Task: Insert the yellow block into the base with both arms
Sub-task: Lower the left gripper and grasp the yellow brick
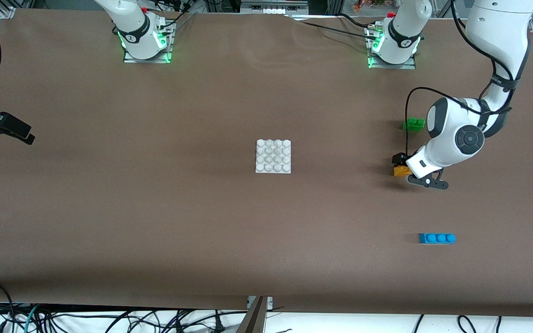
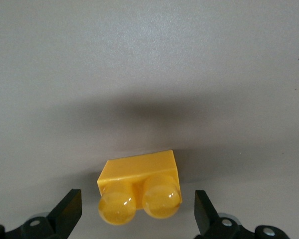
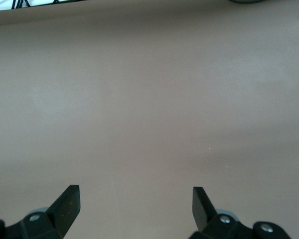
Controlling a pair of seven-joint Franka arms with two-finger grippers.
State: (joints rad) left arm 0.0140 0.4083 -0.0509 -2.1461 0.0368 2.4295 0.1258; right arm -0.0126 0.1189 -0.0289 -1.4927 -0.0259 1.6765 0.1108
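Observation:
The yellow block (image 1: 402, 171) lies on the brown table toward the left arm's end, studs up. My left gripper (image 1: 403, 165) is right over it, open. In the left wrist view the block (image 2: 138, 183) sits between the two black fingertips (image 2: 69, 209) with a gap on each side, and the left gripper (image 2: 138, 211) is not touching it. The white studded base (image 1: 273, 156) lies flat at the table's middle, bare. My right gripper (image 1: 5, 126) waits open at the right arm's end of the table, and the right wrist view shows it (image 3: 135, 204) over bare table.
A green two-stud brick (image 1: 413, 124) lies farther from the front camera than the yellow block, beside the left arm's wrist. A blue three-stud brick (image 1: 436, 238) lies nearer to the front camera. Cables run along the table's edges.

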